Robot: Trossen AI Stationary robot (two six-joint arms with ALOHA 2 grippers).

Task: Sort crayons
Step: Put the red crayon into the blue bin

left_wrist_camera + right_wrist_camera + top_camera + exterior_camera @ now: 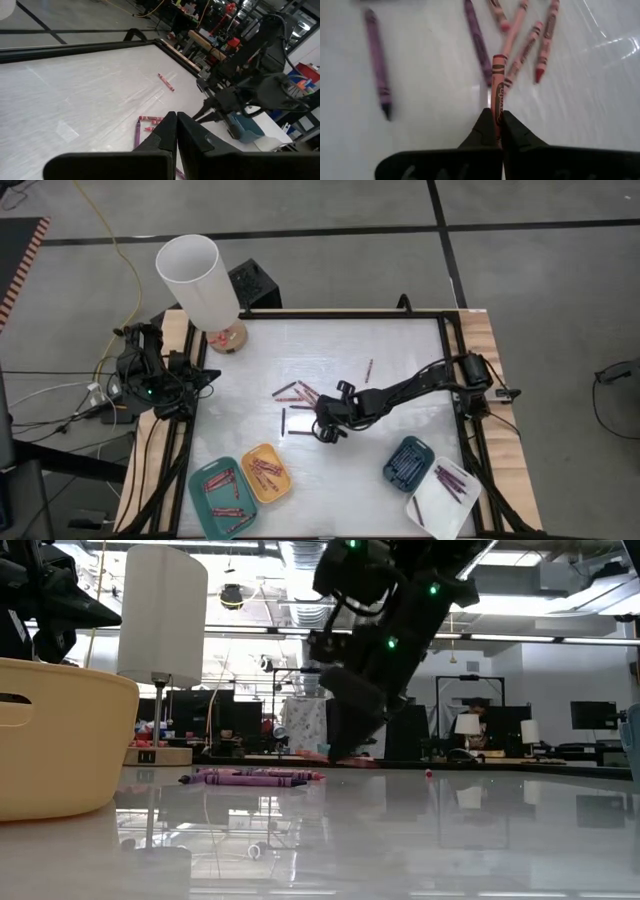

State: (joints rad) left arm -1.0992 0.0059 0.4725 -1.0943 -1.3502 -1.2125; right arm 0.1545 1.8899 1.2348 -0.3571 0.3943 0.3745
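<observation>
Right claw [496,131]: clenched on one red crayon [498,87], which sticks out forward from between the fingertips. Position: mid-tabletop, arm stretched in from the right edge, claw [327,423] just beside the loose cluster.

Loose crayons [298,392]: a small scatter of purple, pink and red sticks on the white tabletop [400,360], lying just ahead of the held crayon; one purple stick [378,65] lies apart to the side. One more crayon [368,370] lies alone farther back on the tabletop.

Left claw [176,131]: fingers pressed together, holding nothing. Position: at the left edge of the tabletop, well apart from the crayons.

Trays, front edge: teal tray [196,498] and yellow tray [288,488] at front left, both holding reddish crayons; dark-blue tray [422,450] and white tray [440,510] at front right, the white one holding purple sticks.

Lamp [198,280]: white shade, back left corner, clear of the arm.
</observation>
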